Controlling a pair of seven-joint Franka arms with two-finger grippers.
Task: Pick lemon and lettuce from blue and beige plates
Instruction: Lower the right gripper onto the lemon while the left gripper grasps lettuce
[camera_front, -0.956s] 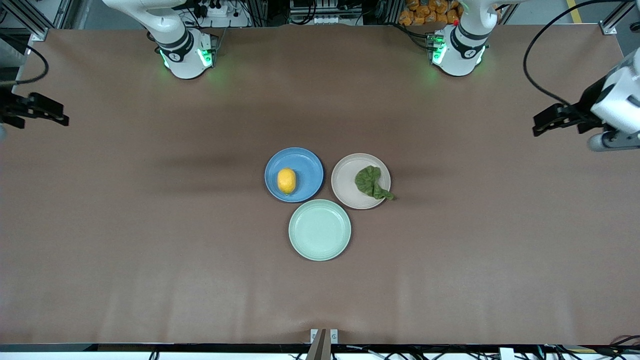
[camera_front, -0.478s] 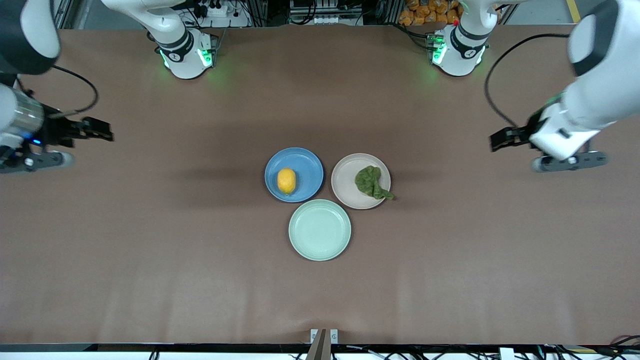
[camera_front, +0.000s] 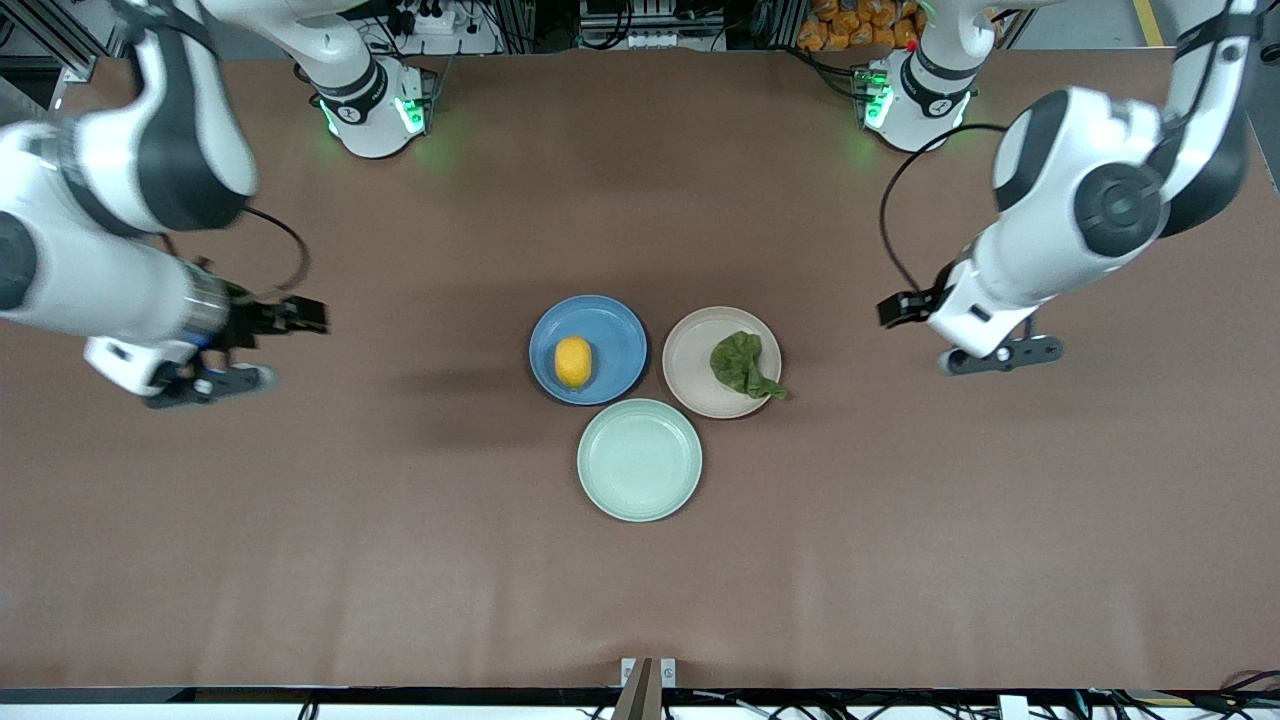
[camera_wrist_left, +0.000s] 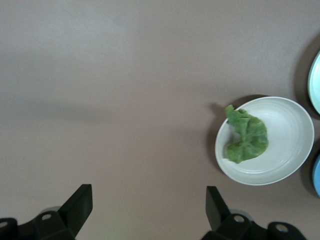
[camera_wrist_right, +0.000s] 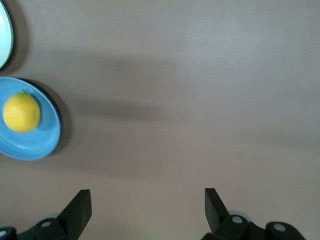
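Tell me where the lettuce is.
The lettuce lies on the beige plate, its tip hanging over the rim toward the left arm's end, beside the blue plate holding the lemon.

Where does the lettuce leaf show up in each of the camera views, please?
Front view: lettuce on the beige plate, its tip over the rim toward the left arm's end.
Left wrist view: lettuce on the same beige plate, ahead of the open left pincer.
Right wrist view: not in it.
Shared landmark: the blue plate.
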